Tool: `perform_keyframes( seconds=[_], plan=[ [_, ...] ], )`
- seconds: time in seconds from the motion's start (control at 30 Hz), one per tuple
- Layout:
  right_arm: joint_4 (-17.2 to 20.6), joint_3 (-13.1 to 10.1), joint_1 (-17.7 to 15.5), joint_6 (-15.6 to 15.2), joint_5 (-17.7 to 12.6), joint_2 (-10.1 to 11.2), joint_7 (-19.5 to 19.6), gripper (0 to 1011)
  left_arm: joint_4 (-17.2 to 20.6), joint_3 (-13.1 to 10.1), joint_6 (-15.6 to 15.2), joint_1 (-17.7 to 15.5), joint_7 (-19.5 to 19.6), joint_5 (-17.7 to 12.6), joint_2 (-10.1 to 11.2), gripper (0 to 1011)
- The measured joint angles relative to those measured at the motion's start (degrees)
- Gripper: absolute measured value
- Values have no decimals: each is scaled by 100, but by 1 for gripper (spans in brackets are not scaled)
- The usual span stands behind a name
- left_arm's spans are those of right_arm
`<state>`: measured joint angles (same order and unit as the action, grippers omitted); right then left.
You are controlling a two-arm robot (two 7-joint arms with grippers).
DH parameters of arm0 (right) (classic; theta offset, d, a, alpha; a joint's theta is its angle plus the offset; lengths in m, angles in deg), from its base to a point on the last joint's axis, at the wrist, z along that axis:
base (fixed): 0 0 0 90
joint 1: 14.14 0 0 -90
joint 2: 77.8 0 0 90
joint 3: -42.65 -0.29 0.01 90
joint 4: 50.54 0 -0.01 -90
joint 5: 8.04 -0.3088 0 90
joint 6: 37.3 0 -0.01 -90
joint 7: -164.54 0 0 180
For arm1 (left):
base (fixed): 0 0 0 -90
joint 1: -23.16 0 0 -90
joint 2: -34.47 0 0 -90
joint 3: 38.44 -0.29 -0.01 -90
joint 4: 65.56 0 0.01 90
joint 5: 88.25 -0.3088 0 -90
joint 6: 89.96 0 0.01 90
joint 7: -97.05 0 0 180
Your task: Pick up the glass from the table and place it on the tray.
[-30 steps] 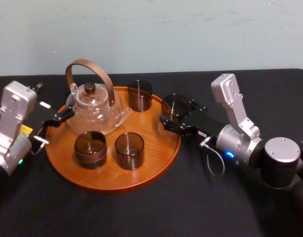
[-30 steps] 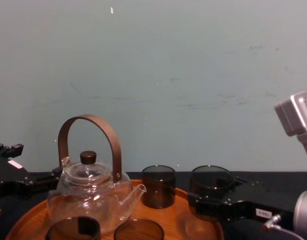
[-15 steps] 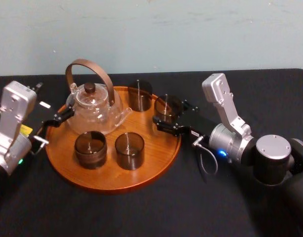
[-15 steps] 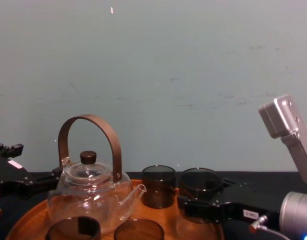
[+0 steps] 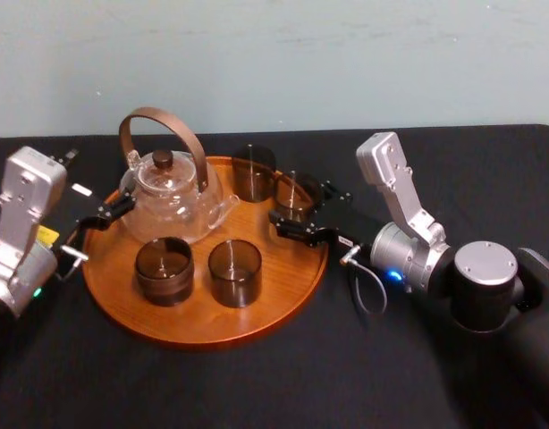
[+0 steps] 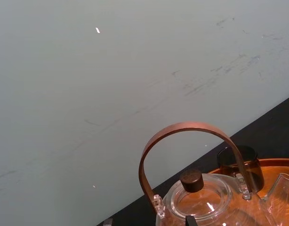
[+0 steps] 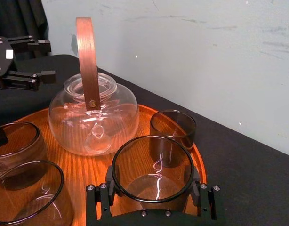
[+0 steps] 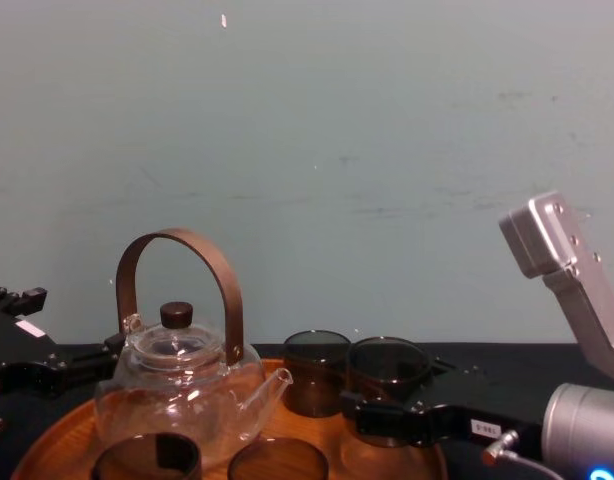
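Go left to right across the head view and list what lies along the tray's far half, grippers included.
From the left: left gripper, open by the left rim of the tray → glass teapot → dark glass → held glass, clamped in the right gripper.

Chest view's lower edge cutting off the tray (image 8: 57,437) front, left wrist view cropping the teapot (image 6: 201,202) body, right gripper (image 8: 377,405) finger hiding the glass (image 8: 387,360) base, possibly resting on wood.

Soft, even light is falling from above; highlights are glinting on the teapot (image 7: 95,115); the tray (image 7: 93,170) is casting faint shadows.
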<state>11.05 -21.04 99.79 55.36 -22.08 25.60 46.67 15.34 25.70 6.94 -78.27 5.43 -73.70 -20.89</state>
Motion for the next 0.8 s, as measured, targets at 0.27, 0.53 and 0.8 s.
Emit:
perform_keyframes(
  seconds=[0.27,0.53,0.8],
  plan=[
    [-87,15,48,21,16,-42,-6,907,0,0,0,0,0,0,0,1001],
    [-223,22,112,82,35,-99,-11,908,0,0,0,0,0,0,0,1001],
    [-436,35,222,151,57,-179,-47,907,0,0,0,0,0,0,0,1001]
  ],
)
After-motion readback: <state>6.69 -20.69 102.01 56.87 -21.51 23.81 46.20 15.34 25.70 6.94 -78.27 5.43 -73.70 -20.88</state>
